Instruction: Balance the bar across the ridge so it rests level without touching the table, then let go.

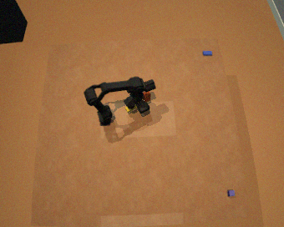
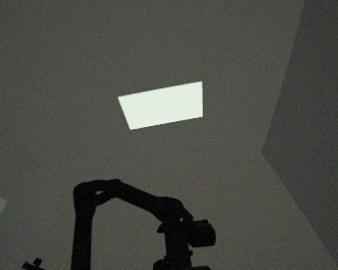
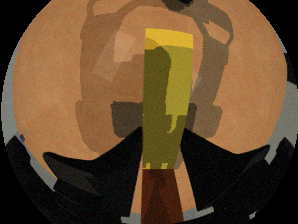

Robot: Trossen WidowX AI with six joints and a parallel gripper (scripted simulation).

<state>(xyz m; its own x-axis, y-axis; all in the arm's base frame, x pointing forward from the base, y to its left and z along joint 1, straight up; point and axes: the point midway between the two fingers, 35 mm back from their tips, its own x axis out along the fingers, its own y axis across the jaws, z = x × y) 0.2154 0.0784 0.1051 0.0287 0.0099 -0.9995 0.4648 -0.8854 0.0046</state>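
Note:
The bar (image 1: 129, 109) (image 3: 179, 75) is yellow at one end and dark red at the other. In the wrist view it runs lengthwise away from the gripper, yellow end far, red end near. My gripper (image 1: 137, 104) (image 3: 161, 132) points down and is shut on the bar around its middle, one black finger on each side. A dark grey block, which looks like the ridge (image 3: 126, 119), shows on both sides below the bar and crosses under it. Whether the bar touches it is hidden. In the exterior view the fingers and the bar are out of frame.
A blue block (image 1: 207, 53) lies far off at the back right, and a small purple block (image 1: 230, 193) at the front right. A large black shape (image 1: 7, 21) stands at the upper left. The arm's shadow falls around the bar.

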